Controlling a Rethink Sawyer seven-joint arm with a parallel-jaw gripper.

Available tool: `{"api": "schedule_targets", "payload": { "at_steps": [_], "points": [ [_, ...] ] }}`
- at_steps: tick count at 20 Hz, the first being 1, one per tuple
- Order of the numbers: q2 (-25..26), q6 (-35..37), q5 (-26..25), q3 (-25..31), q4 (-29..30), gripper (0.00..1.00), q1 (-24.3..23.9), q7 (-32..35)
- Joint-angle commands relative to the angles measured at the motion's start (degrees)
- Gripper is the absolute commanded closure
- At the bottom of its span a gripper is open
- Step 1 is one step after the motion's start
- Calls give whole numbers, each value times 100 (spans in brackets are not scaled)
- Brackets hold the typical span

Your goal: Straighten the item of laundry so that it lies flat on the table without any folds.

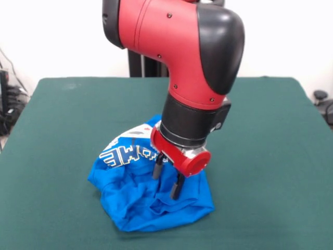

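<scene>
We find the task barely begun. The small bright blue T-shirt (148,200) with white pixel-style lettering lies in a crumpled heap on the large table topped with dark green felt-like cloth (270,156), somewhat closer to the near edge than the far one and a little toward the left side in the front view, well clear of every corner. Deep creases run across its lower part, one portion is turned over so the print reads upside down and partly hidden, and the hem and sleeves cannot be picked out. We judge that nearly all of the work remains: the bunched cloth must be drawn outward and the folds taken out before it lies flat.

The red and black arm comes down over the heap, and its gripper (167,180) hangs just above, or perhaps just touching, the middle of the shirt. Its two dark fingers (157,167) stand apart with a clear gap between them, so we read it as released, grasping nothing; no cloth is pinched or lifted between them.
</scene>
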Motion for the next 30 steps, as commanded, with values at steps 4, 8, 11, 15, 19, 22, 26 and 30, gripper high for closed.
{"api": "schedule_targets", "payload": {
  "at_steps": [4,8,11,15,19,22,26,30],
  "points": [
    [184,545,81,430,-356,0,98,832],
    [272,398,73,390,-404,0,109,887],
    [316,341,52,322,-403,0,141,937],
    [384,333,25,213,-436,0,171,980],
    [434,376,-17,145,-432,0,156,940],
    [401,235,-19,259,-286,0,94,854],
    [379,152,-23,282,-154,0,106,861],
    [396,197,-40,234,-173,0,115,864]
  ]
}}
